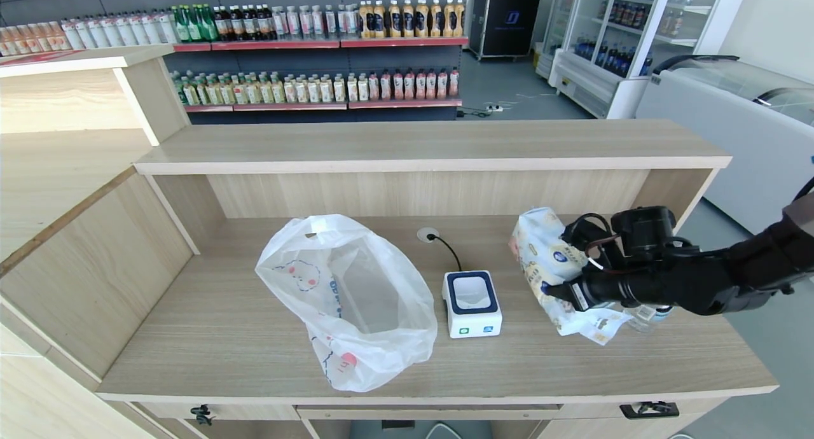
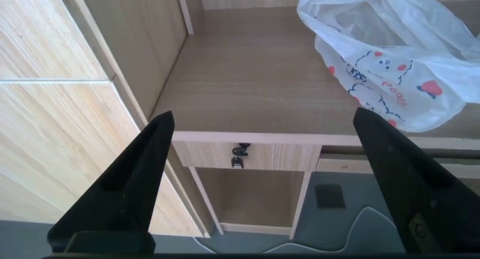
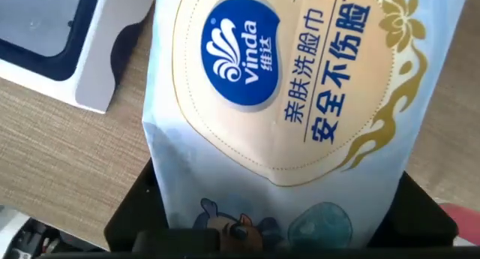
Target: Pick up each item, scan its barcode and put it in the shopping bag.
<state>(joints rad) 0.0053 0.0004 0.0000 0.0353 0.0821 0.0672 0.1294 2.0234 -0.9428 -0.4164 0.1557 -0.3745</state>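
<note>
Light wood desk [image 1: 222, 324], raised ledge [image 1: 432, 143] along far edge, dark drawer handle [image 1: 648, 410] under near right edge. Far left: red shelves [image 1: 318, 44] lined with drink bottles. Far right: black case [image 1: 505, 19], glass-door fridge [image 1: 626, 25], chest freezer [image 1: 731, 108].

I log tissue pack [image 1: 547, 261]: white-blue soft wrap, tilted, right of scanner [image 1: 471, 302], clamped in right gripper [image 3: 281, 225]. Scanner: white, dark-framed window facing up, cabled. Shopping bag [image 1: 346, 299]: translucent white, mouth open, lying just left of scanner.

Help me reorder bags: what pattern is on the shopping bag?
Shopping bag: translucent white, pink-and-blue cartoon prints; clearest in left wrist view.
</note>
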